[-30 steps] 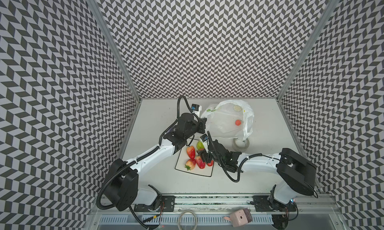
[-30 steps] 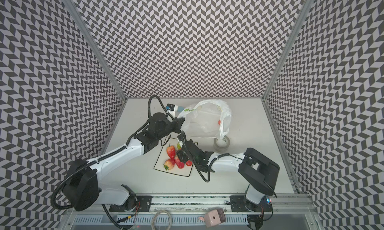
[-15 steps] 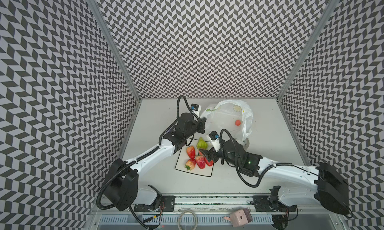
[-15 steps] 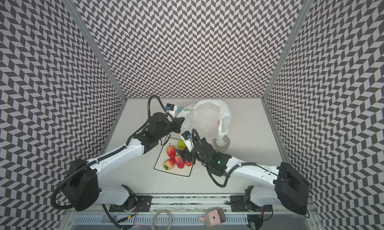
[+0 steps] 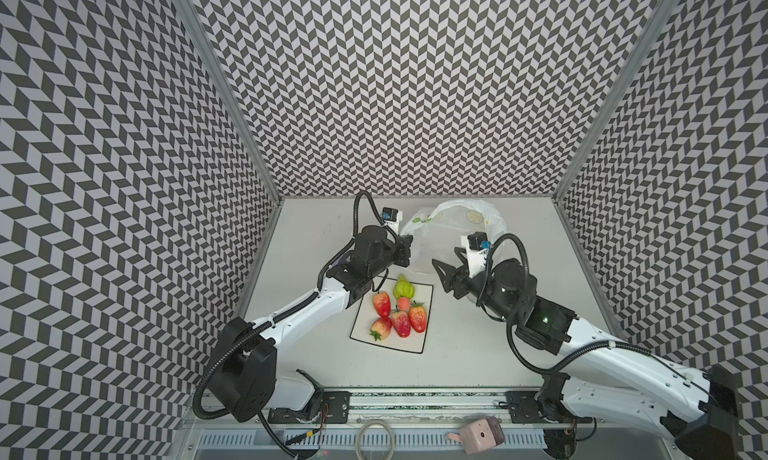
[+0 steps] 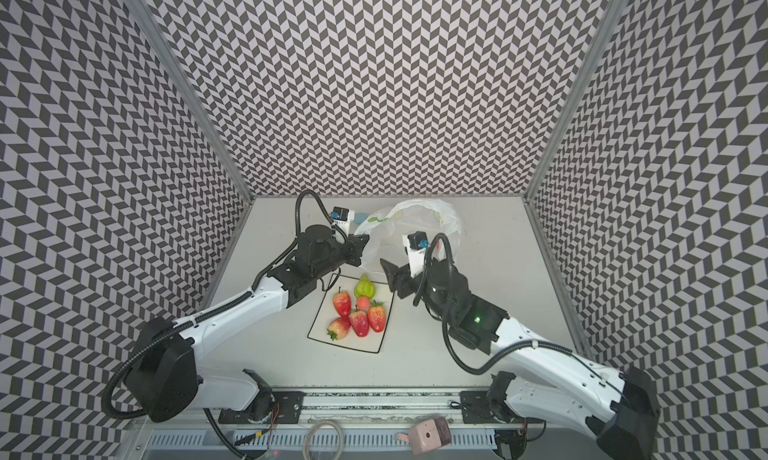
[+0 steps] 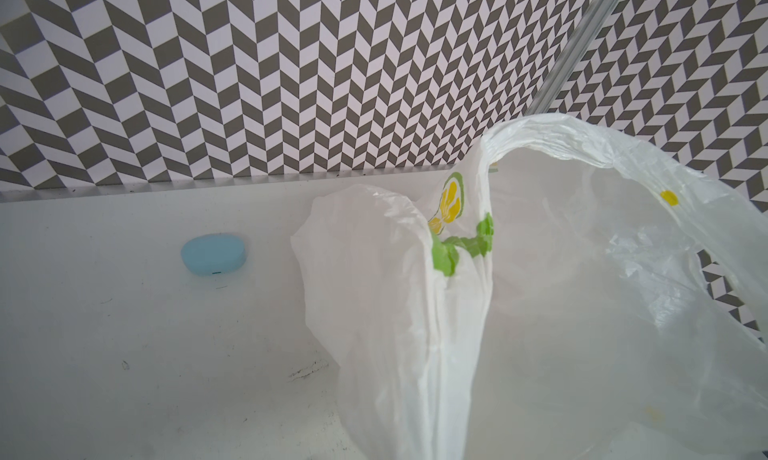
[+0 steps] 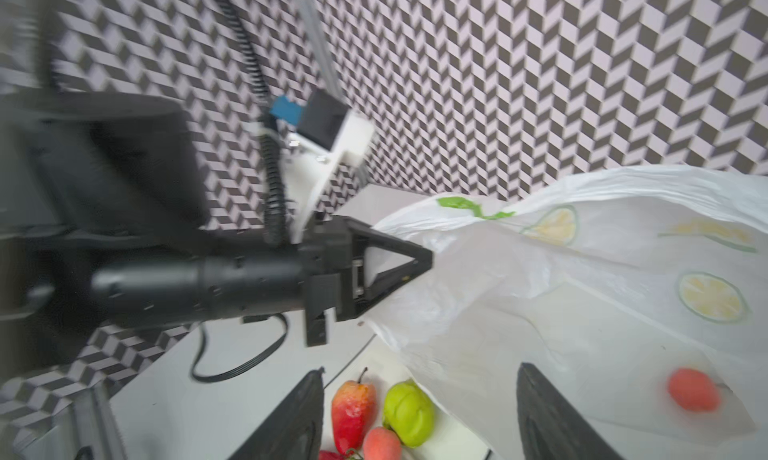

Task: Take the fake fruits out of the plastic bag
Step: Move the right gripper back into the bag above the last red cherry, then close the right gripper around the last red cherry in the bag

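Observation:
The plastic bag (image 5: 459, 225) lies at the back of the table, thin and white with green and yellow prints. My left gripper (image 5: 405, 250) is shut on its near edge (image 8: 424, 262) and holds the mouth up. Fake fruits lie on a white plate (image 5: 422, 345): a yellow-green pear (image 5: 403, 287), a round pinkish-orange fruit (image 5: 404, 303) and several strawberries (image 5: 400, 322). Another pinkish-orange fruit (image 8: 693, 389) shows through the bag's wall. My right gripper (image 5: 446, 262) is open and empty, just right of the plate, facing the bag's mouth (image 8: 419, 370).
A light-blue blob (image 7: 213, 255) lies on the table near the back wall, left of the bag (image 6: 360, 217). The checkered walls close in the back and both sides. The left arm reaches across the plate's left edge.
My right gripper has pulled back from over the plate to the right, uncovering the pear and the round fruit there. The left gripper keeps its hold on the bag.

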Tool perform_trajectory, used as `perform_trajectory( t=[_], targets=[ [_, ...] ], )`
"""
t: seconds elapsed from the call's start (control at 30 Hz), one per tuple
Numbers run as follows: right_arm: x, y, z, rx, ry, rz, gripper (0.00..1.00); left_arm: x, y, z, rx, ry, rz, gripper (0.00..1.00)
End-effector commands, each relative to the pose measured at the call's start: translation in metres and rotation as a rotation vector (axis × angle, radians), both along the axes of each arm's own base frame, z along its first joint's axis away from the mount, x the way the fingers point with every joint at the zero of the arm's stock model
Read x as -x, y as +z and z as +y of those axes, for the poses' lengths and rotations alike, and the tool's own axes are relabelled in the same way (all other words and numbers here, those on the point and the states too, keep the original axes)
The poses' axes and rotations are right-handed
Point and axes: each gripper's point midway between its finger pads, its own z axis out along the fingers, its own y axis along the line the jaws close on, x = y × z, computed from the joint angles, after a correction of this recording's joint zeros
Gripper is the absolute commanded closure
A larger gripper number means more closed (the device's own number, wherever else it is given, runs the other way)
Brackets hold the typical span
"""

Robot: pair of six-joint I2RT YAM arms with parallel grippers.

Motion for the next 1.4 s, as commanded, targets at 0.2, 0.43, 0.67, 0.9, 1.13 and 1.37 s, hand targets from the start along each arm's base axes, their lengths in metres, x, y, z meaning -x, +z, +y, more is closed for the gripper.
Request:
perform_trajectory(
  t=[0.2,0.43,0.67,0.9,1.13,1.37],
  targets=[
    [-0.079,-0.058,-0.011,0.141,-0.282,0.299,0.47,0.000,0.020,-0.002,0.037,-0.015,-0.048,1.00],
    [-0.123,-0.110,-0.027,0.292,-0.420,0.375,0.49,0.001,0.023,-0.004,0.047,-0.024,-0.053,1.00],
    [-0.151,-0.164,-0.073,0.342,-0.564,0.479,0.39,0.013,0.028,-0.016,0.064,-0.099,-0.080,1.00],
    [-0.183,-0.195,-0.103,0.291,-0.709,0.539,0.26,0.024,0.023,-0.031,0.080,-0.164,-0.090,1.00],
    [-0.209,-0.218,-0.136,0.216,-0.829,0.586,0.29,0.034,0.017,-0.041,0.048,-0.208,-0.108,1.00],
    [-0.223,-0.236,-0.151,0.192,-0.910,0.605,0.27,0.037,0.014,-0.045,0.037,-0.235,-0.114,1.00]
  ],
)
